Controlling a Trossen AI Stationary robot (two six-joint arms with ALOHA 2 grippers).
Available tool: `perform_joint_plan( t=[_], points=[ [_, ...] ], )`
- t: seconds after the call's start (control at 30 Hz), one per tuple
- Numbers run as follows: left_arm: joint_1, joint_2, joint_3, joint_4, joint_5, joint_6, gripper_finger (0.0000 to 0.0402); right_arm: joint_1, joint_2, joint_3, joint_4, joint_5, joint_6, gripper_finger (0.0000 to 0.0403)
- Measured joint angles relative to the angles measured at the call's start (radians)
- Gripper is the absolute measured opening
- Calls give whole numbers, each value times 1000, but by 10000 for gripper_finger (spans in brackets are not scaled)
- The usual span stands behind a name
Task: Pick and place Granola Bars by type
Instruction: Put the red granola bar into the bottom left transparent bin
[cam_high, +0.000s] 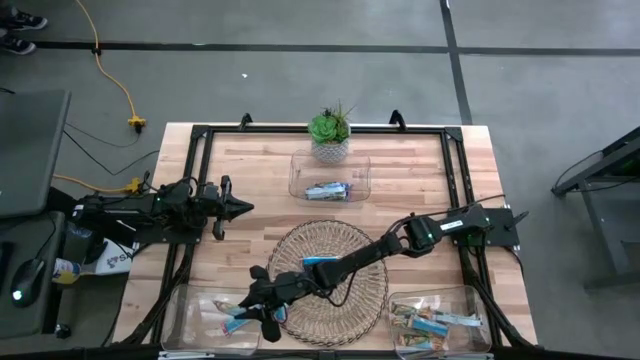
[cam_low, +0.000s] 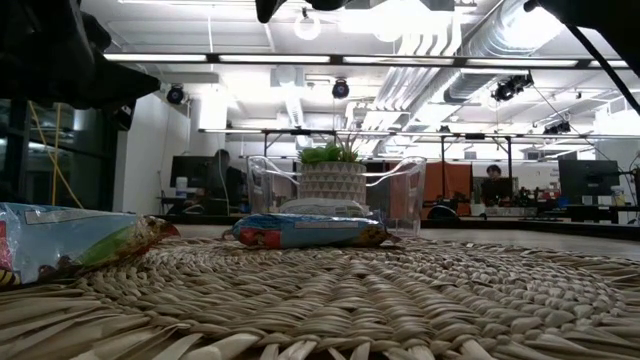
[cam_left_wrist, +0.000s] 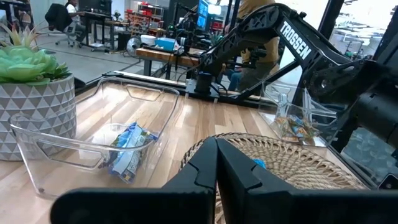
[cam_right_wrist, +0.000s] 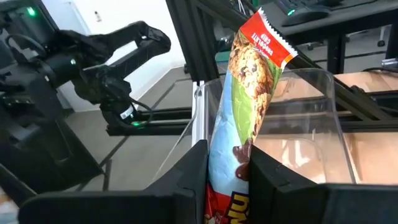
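My right gripper (cam_high: 258, 306) reaches across the round wicker tray (cam_high: 345, 240) to the clear near-left bin (cam_high: 190, 320) and is shut on a granola bar (cam_right_wrist: 245, 93) with a light-blue, green and red wrapper. More bars (cam_high: 228, 316) lie in that bin. A blue bar (cam_high: 320, 262) lies flat on the tray, also seen in the low view (cam_low: 305, 232), with another bar (cam_low: 70, 240) at its left. My left gripper (cam_high: 240, 207) waits shut at the table's left side. My right gripper pinches the bar's lower part (cam_right_wrist: 231, 163) between its two fingers, which press on the two long side edges. The fingers come nearly level from the table's right. The bar sticks out ahead of the fingers, its red crimped end (cam_right_wrist: 264, 34) farthest, lifted clear by the bin's wall.
A clear far bin (cam_high: 355, 165) holds one bar (cam_high: 327, 190), with a potted plant (cam_high: 330, 135) behind it. The clear near-right bin (cam_high: 480, 300) holds several bars (cam_high: 435, 322). A black frame runs along the table's edges (cam_high: 200, 140).
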Motion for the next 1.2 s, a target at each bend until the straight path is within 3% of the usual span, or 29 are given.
perform_joint_plan(
  t=[0.37,0.77,1.2],
  points=[
    [0,0,0,0,0,0,1,1,0,0,-43,-8,-48,70],
    [0,0,0,0,0,0,1,0,0,0,-79,6,-22,152],
    [0,0,0,0,0,0,1,-12,-12,3,-19,-37,-32,178]
  ],
)
